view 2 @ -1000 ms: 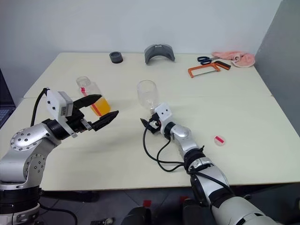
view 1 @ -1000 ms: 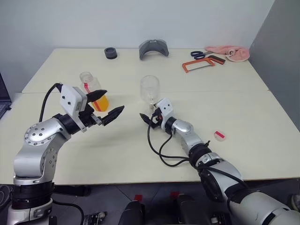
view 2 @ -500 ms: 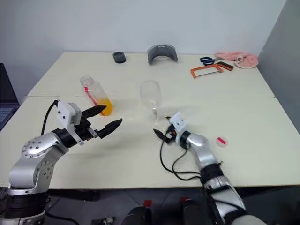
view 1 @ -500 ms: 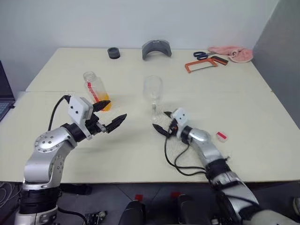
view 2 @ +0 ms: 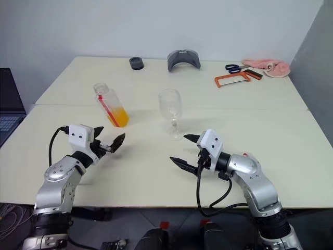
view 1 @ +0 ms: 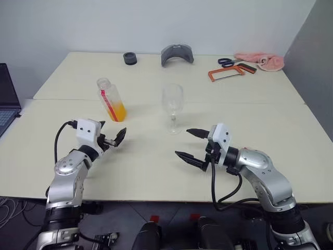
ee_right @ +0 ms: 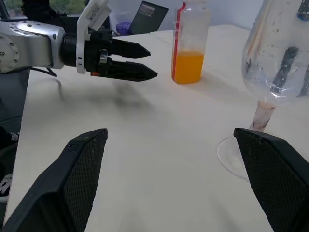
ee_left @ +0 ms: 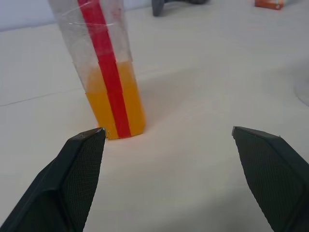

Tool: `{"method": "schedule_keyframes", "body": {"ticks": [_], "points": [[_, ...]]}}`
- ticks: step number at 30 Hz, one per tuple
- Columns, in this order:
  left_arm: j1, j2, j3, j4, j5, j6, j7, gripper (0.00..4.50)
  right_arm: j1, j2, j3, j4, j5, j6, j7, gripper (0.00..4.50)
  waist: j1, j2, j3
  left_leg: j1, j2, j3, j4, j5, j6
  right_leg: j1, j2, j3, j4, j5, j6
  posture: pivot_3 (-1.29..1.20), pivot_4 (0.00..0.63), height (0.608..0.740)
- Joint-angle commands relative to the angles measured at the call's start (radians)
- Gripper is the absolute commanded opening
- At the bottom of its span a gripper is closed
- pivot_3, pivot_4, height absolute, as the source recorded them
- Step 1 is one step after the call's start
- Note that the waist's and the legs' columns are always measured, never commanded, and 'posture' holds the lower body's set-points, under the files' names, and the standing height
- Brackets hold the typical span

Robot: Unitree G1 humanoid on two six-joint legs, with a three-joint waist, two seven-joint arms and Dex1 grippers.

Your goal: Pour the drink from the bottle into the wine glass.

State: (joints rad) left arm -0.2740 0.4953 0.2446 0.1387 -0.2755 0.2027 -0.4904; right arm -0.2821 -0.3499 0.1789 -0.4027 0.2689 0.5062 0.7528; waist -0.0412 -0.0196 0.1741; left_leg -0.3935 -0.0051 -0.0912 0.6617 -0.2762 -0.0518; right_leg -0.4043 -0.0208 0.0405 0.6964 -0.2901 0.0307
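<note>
From the head, we see the bottle (view 1: 111,99) standing on the desk (view 1: 291,125), neck up, leaning a little. The drink (view 1: 118,111) sits in its lower part. The glass (view 1: 172,108) stands straight up, just to the right of the bottle, with its foot flat on the desk. Our left end effector (view 1: 113,136) is near the front of the bottle, not touching it, with its fingers apart. Our right end effector (view 1: 190,144) is in front of the glass, fingers wide apart, holding nothing. At the far edge lie a cloth (view 1: 260,59), scissors (view 1: 226,61) and a saw (view 1: 227,72).

From the left wrist, we see the bottle (ee_left: 104,67) tall and upright beyond the tip of the left finger, with a red stripe running up it.

From the right wrist, we see the glass (ee_right: 280,63) up close, the bottle (ee_right: 190,41) behind, and the left end effector (ee_right: 145,62) pointing sideways.
</note>
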Motion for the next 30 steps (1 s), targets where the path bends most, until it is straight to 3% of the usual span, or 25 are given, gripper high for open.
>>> {"method": "schedule_keyframes", "body": {"ticks": [1, 9, 30], "points": [[-0.051, 0.017, 0.035, 0.051, -0.003, -0.038, 0.007, 4.50, -0.006, -0.010, 0.005, -0.086, 0.027, 0.057, -0.030, 4.46, 0.001, 0.000, 0.000, 0.000, 0.000, 0.000, 0.000, 0.000, 0.000, 0.000, 0.000, 0.000, 0.000, 0.000, 0.000, 0.00, 0.150, 0.740], [-0.174, 0.033, 0.021, 0.209, 0.035, -0.091, 0.019, 4.50, -0.051, -0.024, 0.012, -0.134, 0.070, 0.137, -0.044, 4.46, 0.003, 0.000, 0.000, 0.000, -0.001, 0.000, 0.000, 0.000, 0.000, 0.000, 0.000, 0.000, 0.000, 0.000, 0.000, 0.00, 0.150, 0.740], [-0.461, 0.044, -0.007, 0.624, 0.087, -0.250, -0.016, 4.50, -0.097, -0.030, 0.020, -0.145, 0.084, 0.132, -0.073, 4.46, 0.003, -0.001, 0.000, -0.001, -0.002, 0.000, 0.001, 0.000, 0.000, -0.001, 0.000, -0.001, 0.000, 0.000, 0.000, 0.00, 0.150, 0.740]]}}
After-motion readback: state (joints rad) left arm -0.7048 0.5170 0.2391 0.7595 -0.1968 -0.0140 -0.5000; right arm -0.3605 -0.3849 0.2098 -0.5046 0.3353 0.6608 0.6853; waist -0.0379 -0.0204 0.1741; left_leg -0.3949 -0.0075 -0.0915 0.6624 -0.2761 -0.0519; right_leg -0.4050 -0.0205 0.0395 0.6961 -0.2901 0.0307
